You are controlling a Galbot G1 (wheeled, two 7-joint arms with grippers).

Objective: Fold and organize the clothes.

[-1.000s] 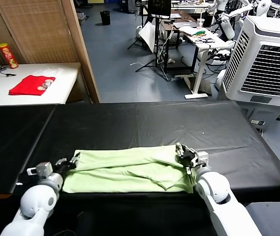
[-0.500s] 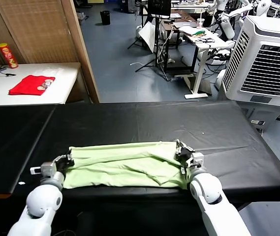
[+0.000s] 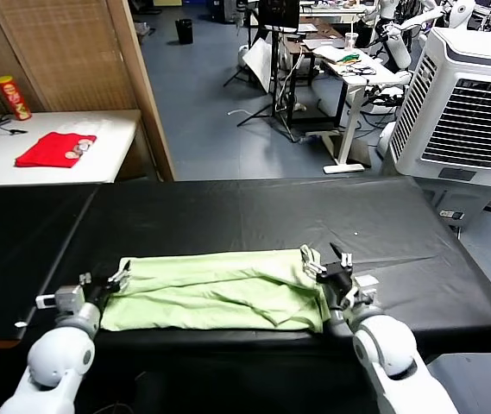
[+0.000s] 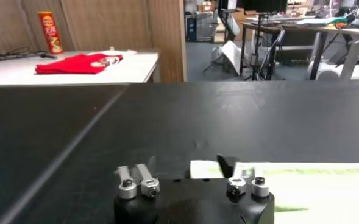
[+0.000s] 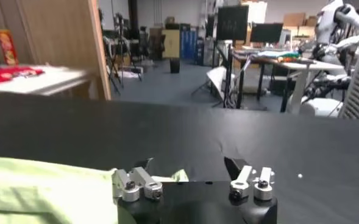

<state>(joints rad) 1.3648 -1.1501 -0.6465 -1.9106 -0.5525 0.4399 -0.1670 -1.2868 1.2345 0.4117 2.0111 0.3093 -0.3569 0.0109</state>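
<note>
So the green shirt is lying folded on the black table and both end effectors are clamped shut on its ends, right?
Not quite. The green shirt does lie folded on the black table, but the head view shows the left end effector and right end effector open.

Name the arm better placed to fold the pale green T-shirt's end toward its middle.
Either: neither has a clear edge. The open left gripper sits at one end of the pale green T-shirt on the black table, and the open right gripper at the other.

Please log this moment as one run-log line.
left hand: open, at shirt's left end | right hand: open, at right end | pale green wrinkly T-shirt: folded strip on table
</note>
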